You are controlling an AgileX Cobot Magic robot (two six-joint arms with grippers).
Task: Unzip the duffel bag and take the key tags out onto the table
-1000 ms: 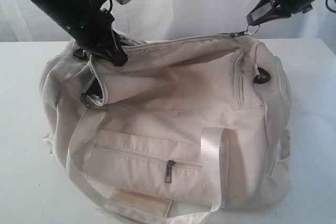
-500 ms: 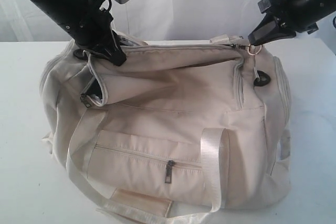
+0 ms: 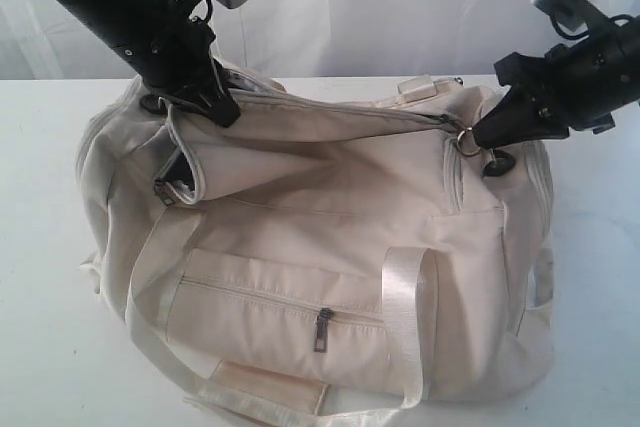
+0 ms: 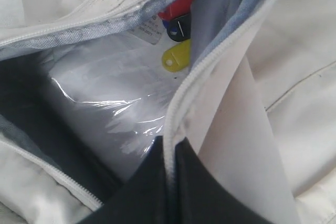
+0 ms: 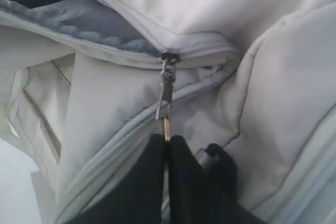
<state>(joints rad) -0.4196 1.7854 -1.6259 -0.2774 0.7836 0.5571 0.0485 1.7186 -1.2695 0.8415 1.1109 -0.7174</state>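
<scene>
The cream duffel bag (image 3: 330, 247) lies on the white table (image 3: 40, 347), its top zipper pulled open along most of its length. My left gripper (image 3: 222, 107) is shut on the zipper edge (image 4: 173, 129) at the bag's left end, holding the flap up. My right gripper (image 3: 480, 135) is shut on the metal ring zipper pull (image 5: 166, 124) at the bag's right end. Inside the bag, the left wrist view shows the key tags (image 4: 177, 56): a yellow one, red and blue ones behind it, beside crinkled clear plastic (image 4: 115, 98).
A front zip pocket (image 3: 290, 312) and pale webbing handles (image 3: 405, 297) face the camera. A white curtain hangs behind the table. White tabletop shows to the left and right of the bag.
My right gripper has moved toward the camera and down with the zipper pull, dragging the zipper further round the bag's right end. The left gripper has stayed where it was.
</scene>
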